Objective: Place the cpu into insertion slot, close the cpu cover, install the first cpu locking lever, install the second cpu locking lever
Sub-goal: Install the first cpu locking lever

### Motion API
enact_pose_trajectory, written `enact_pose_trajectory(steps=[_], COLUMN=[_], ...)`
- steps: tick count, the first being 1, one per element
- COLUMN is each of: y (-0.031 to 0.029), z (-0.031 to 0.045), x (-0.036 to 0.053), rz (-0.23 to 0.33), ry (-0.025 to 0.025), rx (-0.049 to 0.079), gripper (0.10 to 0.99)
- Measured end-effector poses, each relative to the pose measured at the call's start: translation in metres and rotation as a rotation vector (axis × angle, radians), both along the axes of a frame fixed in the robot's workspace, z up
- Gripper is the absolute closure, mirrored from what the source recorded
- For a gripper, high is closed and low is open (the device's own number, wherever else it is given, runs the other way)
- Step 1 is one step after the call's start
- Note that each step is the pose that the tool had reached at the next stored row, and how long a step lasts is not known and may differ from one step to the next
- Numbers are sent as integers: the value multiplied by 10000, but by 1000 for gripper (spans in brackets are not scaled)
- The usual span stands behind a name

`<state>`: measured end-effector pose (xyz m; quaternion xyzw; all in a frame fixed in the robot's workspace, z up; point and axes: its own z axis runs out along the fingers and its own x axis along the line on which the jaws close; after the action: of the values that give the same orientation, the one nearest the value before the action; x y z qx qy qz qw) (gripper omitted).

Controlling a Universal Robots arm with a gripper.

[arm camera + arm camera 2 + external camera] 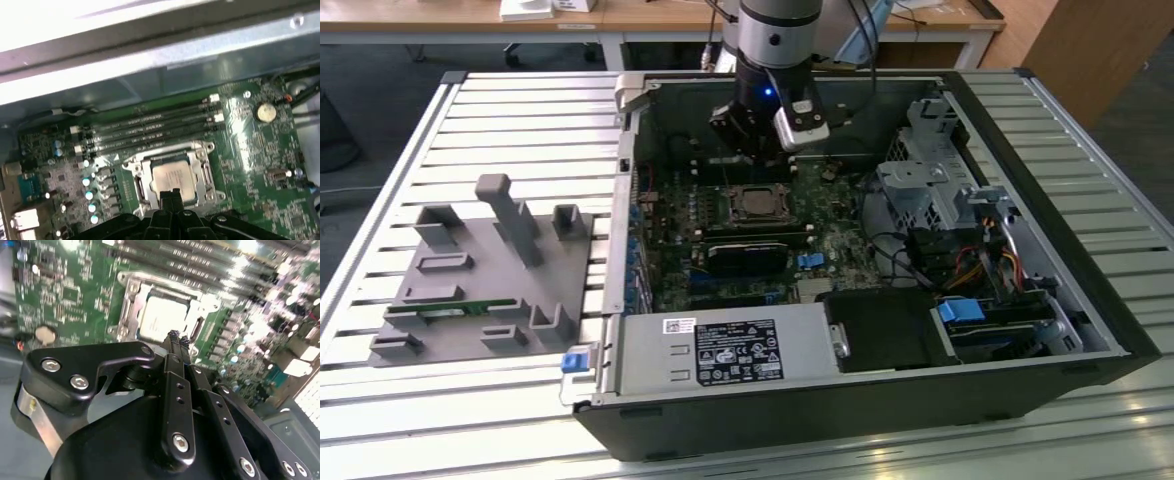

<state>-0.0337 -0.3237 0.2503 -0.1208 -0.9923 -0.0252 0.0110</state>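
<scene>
cpu: the cpu [172, 177] lies flat in the insertion slot [140, 186], silver-grey top facing up; it also shows mid-board in the exterior view [754, 205].
cpu cover: the cpu cover [202, 150] appears to lie down around the chip, and the metal top shows through its square window; in the second wrist view [132, 292] its frame borders the chip on all sides. I cannot tell how the locking levers stand.
end effector: the end effector [175, 336] has its two black fingers pressed together with nothing between them. In both wrist views the tips [170, 194] overlap the near edge of the chip; whether they touch it cannot be told.
motherboard: the green motherboard [250, 165] surrounds the socket, with four long memory slots [150, 131] beside it and a coin cell [265, 112] further off.
computer case: the open computer case [1067, 300] lies on its side, with the power supply [720, 350] at its near edge.
desk: the slatted desk [520, 110] carries the case, and a grey fixture tray [454, 300] sits on the exterior view's left.
</scene>
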Motion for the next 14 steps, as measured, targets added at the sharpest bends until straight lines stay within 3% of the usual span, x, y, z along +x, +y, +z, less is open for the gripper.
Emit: enact_pose_trajectory(steps=[1, 3, 6, 10, 14], y=[0, 0, 0, 0, 0], z=[0, 0, -1, -3, -5], x=[0, 0, 0, 0, 0], rz=[55, 294, 743, 1304, 1981], ry=[-5, -22, -76, -198, -248], rx=[104, 150, 167, 168, 168], gripper=[980, 980, 980, 980, 980])
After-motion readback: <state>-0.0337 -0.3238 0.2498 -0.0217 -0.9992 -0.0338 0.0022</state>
